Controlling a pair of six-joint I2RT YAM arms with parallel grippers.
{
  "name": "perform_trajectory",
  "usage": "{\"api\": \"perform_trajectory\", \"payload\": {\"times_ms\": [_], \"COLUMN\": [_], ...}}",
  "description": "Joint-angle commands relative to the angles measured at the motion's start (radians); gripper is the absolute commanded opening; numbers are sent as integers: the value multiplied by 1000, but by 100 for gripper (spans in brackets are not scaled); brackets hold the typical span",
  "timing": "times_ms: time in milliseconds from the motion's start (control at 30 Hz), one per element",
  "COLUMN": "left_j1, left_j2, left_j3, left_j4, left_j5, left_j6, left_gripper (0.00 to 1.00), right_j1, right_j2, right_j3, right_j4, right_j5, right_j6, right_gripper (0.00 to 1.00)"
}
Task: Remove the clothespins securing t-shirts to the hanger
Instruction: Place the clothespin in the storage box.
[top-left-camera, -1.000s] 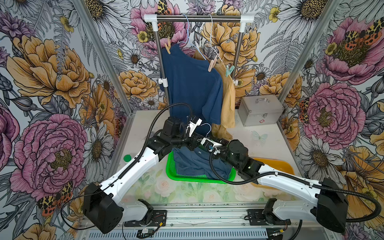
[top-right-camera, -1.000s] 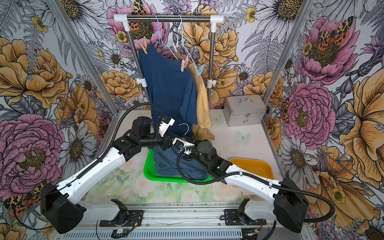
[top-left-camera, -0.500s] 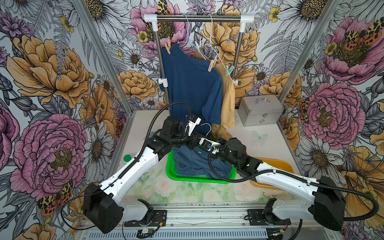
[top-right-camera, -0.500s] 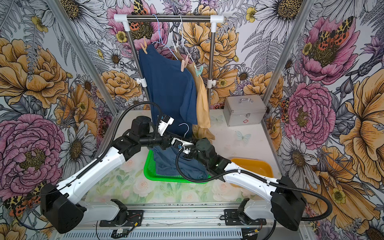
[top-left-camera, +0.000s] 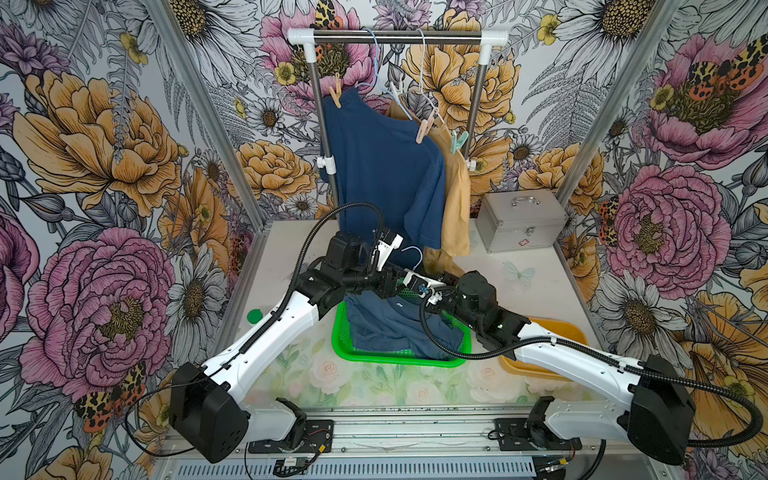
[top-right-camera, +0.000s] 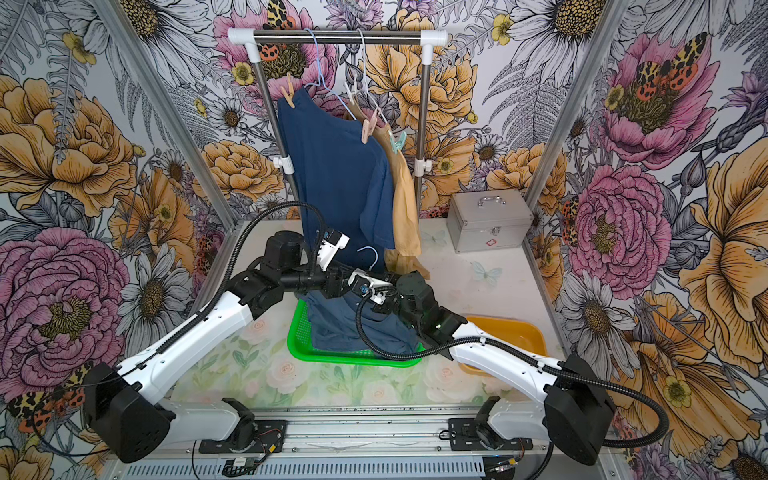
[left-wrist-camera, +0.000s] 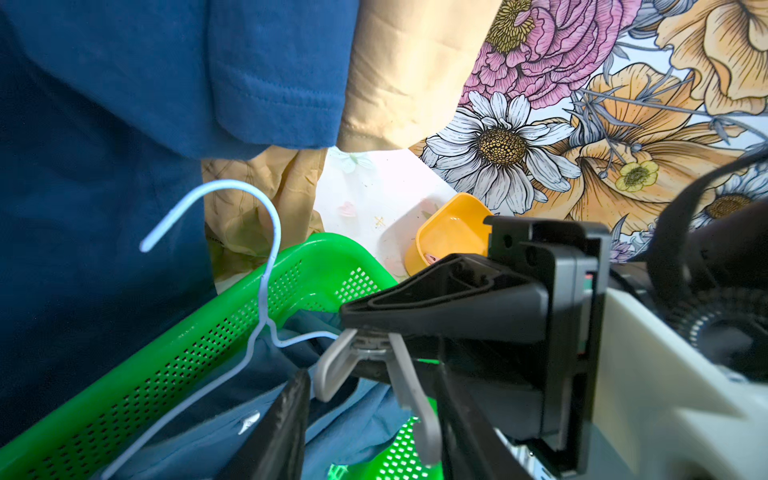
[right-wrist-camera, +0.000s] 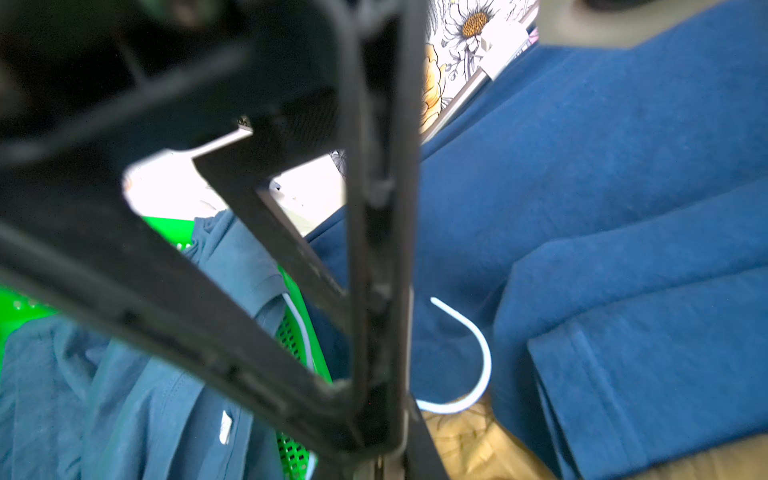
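Note:
A navy t-shirt (top-left-camera: 382, 174) and a tan t-shirt (top-left-camera: 455, 199) hang on the rack, pinned by peach (top-left-camera: 335, 96), pink (top-left-camera: 424, 129), mint (top-left-camera: 458, 140) and white (top-left-camera: 395, 89) clothespins. Another navy t-shirt (top-left-camera: 399, 328) lies in the green basket (top-left-camera: 399, 358) on a pale blue hanger (left-wrist-camera: 257, 266). Above the basket's back edge the two grippers meet. My right gripper (left-wrist-camera: 353, 328) is shut on the head of a grey-white clothespin (left-wrist-camera: 409, 399). My left gripper (left-wrist-camera: 370, 390) stands open around that pin's legs, its fingers (left-wrist-camera: 286, 419) clear of it.
A yellow tub (top-left-camera: 552, 332) sits right of the basket, with something pink (left-wrist-camera: 432, 258) inside. A silver case (top-left-camera: 519, 220) stands at the back right, and a small green disc (top-left-camera: 253, 316) lies left of the basket. The rack's posts (top-left-camera: 473, 124) and hanging cloth are just behind the grippers.
My right gripper closed on the grey-white clothespin and its arm edged right. My left gripper, shut before, has opened and let that pin go.

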Motion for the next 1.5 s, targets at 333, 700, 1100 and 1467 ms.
{"api": "perform_trajectory", "payload": {"times_ms": [333,700,1100,1467], "left_j1": [75,-102,-180,-194], "left_j2": [-38,-34,-94,-111], "left_j3": [5,-143,-258,-304], "left_j4": [56,266,401,426], "left_j5": [48,-87,-122,-120], "left_j6": [12,205,276,305], "left_gripper": [59,62,64,64], "right_j1": [-79,-186,-307,-544], "right_j2": [-173,-481,-727,-716], "right_j3": [-52,-75,-113,-244], "right_j4": [-190,-640,-1028,-1128], "right_j5": [18,108,241,178], "right_j6": [23,89,109,41], "right_gripper": [3,4,5,5]}}
